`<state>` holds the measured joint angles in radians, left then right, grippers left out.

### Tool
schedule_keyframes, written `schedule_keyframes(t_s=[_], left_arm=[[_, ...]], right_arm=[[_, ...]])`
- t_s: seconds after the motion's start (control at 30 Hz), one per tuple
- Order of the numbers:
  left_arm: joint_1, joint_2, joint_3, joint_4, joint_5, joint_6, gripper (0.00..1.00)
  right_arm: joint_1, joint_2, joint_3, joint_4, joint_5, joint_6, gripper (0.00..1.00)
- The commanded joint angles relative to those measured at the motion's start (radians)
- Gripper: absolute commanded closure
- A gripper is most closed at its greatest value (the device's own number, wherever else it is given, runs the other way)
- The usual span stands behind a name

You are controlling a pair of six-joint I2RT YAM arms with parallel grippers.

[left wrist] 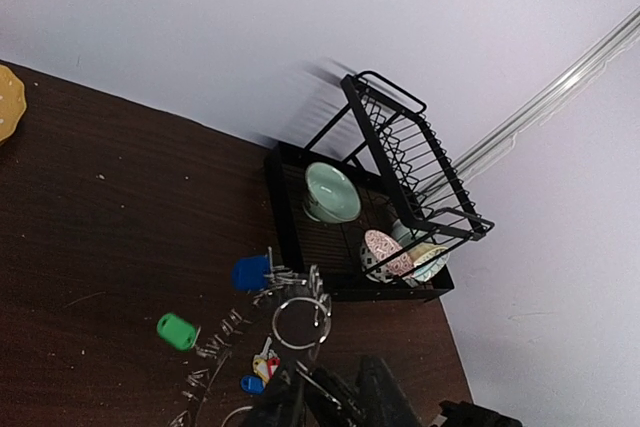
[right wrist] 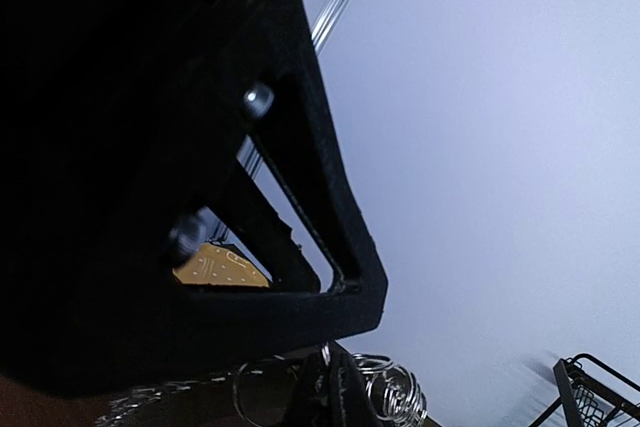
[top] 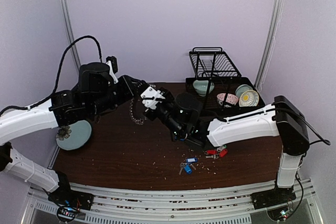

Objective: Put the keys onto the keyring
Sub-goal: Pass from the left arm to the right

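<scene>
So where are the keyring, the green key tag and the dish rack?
keyring (top: 134,116): top view, its dangling chain
green key tag (left wrist: 177,331): left wrist view, middle of tag
dish rack (top: 215,65): top view, upright wire grid

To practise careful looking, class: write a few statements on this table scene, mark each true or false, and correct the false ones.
1. The blue-tagged keys lie loose on the table. True.
2. The dish rack is empty. False: bowls sit in it.
3. The keyring lies on the plate. False: it hangs by the left gripper and right gripper, apart from the plate.
4. The red-tagged keys lie on the table, to the right of the blue-tagged ones. True.
</scene>
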<state>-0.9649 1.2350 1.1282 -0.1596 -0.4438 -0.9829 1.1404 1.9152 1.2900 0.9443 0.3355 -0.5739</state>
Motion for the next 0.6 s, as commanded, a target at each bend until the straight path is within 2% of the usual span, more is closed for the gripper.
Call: schedule_keyframes(t_s=[0.0, 0.17, 0.47, 0.57], left_arm=[[0.019, 0.002, 0.003, 0.067, 0.029, -0.023, 0.79], [0.027, 0.009, 0.002, 0.054, 0.051, -0.03, 0.84], [0.044, -0.003, -0.021, 0.014, 0.043, -0.059, 0.85], [0.047, 0.002, -0.019, 0.007, 0.05, -0.052, 0.9]], right_arm=[[0.01, 0.013, 0.046, 0.035, -0.007, -0.036, 1.0], [0.017, 0.019, 0.058, 0.023, -0.002, -0.092, 1.0], [0.032, 0.033, 0.081, -0.001, 0.017, -0.189, 1.0], [0.043, 0.038, 0.082, -0.006, 0.021, -0.235, 1.0]])
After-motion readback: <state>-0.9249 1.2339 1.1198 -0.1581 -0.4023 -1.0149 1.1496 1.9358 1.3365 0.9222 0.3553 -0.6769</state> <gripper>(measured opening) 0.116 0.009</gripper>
